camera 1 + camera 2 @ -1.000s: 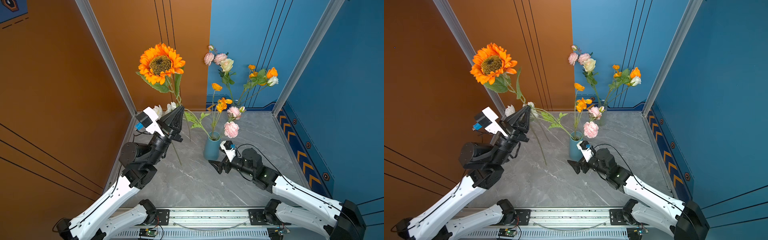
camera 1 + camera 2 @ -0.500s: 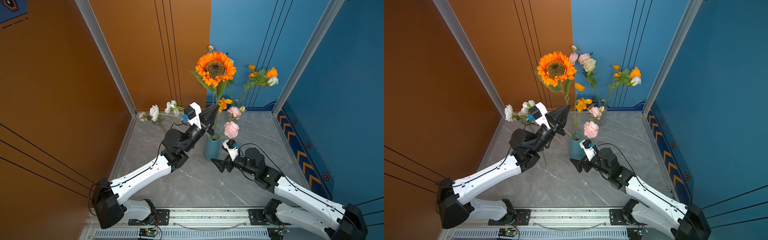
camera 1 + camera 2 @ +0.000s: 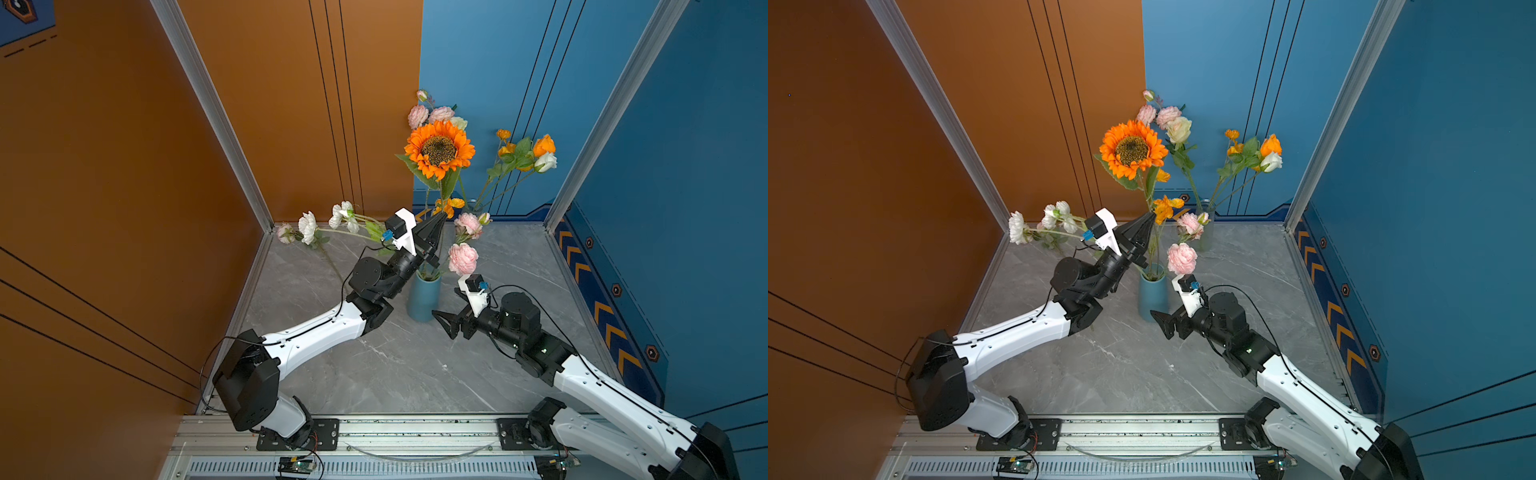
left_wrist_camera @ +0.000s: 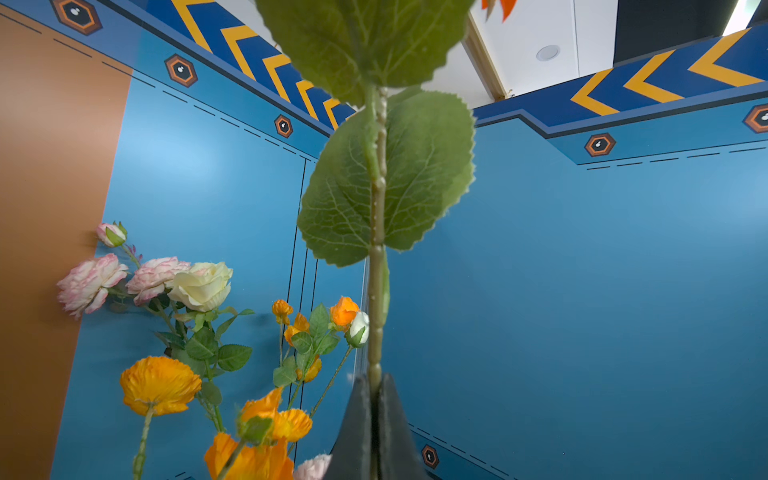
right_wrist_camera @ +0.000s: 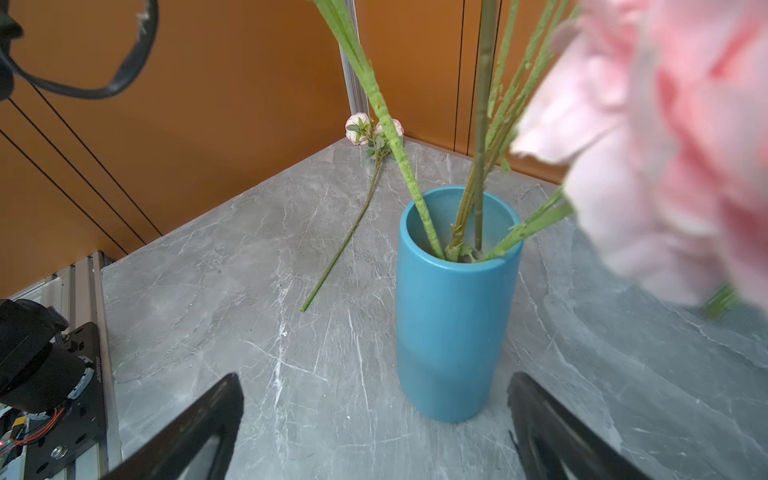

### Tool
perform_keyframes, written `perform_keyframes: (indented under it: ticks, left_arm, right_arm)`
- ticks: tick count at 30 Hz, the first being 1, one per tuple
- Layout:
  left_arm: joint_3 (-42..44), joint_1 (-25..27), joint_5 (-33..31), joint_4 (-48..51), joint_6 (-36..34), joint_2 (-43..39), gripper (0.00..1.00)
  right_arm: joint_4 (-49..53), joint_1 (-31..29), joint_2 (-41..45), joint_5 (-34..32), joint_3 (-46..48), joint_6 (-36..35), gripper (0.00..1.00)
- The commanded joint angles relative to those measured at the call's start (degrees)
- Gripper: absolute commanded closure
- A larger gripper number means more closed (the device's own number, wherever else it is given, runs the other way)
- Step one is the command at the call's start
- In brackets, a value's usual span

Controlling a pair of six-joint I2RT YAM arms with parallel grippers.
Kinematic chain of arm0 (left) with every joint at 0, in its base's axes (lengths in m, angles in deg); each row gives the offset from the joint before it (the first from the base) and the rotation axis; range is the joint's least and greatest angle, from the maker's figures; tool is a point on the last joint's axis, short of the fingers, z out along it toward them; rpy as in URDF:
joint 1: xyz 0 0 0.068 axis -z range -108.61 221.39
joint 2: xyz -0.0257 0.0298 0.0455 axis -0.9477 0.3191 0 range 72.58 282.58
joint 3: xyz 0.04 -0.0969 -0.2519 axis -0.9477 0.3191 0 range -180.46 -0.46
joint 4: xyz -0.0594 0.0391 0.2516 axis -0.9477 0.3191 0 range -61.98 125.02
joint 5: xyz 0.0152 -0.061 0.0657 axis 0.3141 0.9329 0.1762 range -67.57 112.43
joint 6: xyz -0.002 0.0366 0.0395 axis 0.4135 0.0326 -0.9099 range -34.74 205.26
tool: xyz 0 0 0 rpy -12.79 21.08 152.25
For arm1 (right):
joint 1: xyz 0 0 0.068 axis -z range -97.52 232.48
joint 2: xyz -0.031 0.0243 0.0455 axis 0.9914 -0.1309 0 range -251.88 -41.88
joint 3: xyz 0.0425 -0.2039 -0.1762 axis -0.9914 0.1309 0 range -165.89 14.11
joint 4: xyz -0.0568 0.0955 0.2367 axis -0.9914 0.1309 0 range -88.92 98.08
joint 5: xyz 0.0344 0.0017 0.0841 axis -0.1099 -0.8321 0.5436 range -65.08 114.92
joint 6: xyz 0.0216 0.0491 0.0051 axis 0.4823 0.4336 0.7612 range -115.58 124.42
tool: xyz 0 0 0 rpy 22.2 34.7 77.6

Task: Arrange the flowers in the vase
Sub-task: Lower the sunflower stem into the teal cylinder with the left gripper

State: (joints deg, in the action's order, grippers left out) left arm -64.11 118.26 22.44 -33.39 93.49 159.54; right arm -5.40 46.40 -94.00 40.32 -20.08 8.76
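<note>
**Top views:** the left gripper, its jaws pressed tight on a stem, holds one orange, dark-centred artificial sunflower upright above one matte blue cylindrical vase standing on the grey marble-patterned floor. The right gripper sits low, just beside the vase, its jaws spread and empty. One loose spray of white-pink blooms lies toward the far left corner. One clear glass vase by the back wall carries two further sprays. **Left wrist view:** the black jaws of the left gripper pinch the knobbly green stem below its broad serrated leaves. **Right wrist view:** two black fingers stand wide apart facing the blue vase. A thick fuzzy stem, apparently the sunflower's, already dips into the mouth among at least three others. One large pink bloom blurs the foreground. **Handling, as a judgement:** the sunflower is probably light but top-heavy. Its stem looks stiff enough to stand, and its fabric petals look soft and easily crushed. The best hold is the bare stem beneath the leaves, where it is held now.
</note>
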Motion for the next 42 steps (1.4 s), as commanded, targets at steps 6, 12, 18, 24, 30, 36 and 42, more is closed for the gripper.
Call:
perform_keyframes:
  ticks: [6,12,18,24,30,36,42]
  left_arm:
    - [7.9,-1.0,-0.9,-2.4,-0.1,1.8,1.00]
    - [11.4,-1.2,0.0,-2.4,-0.3,2.7,1.00]
    - [13.3,-1.4,-1.1,-2.3,-1.2,3.5,0.95]
    - [14.8,-1.8,-1.7,-2.0,-0.9,3.1,0.87]
    - [16.7,-1.7,-2.2,-1.6,-0.6,1.0,0.71]
    - [17.5,-1.3,-1.9,3.1,-1.1,-1.8,0.46]
    - [19.8,-1.0,-2.0,9.6,0.1,-6.4,0.02]
  right_arm:
    - [-0.6,0.3,-0.1,1.8,0.8,0.7,0.00]
    - [-1.2,0.3,-1.1,2.1,0.7,1.2,0.00]
    - [-2.0,0.0,-2.1,2.4,0.0,1.9,0.00]
    - [-1.7,-0.6,-2.5,2.1,-0.4,1.9,0.00]
    - [-2.0,-1.1,-2.7,1.7,-0.3,2.0,0.00]
    - [-2.7,-2.1,-3.5,1.1,-0.6,2.1,0.00]
    - [-3.4,-2.6,-4.3,0.9,-0.8,2.1,0.00]
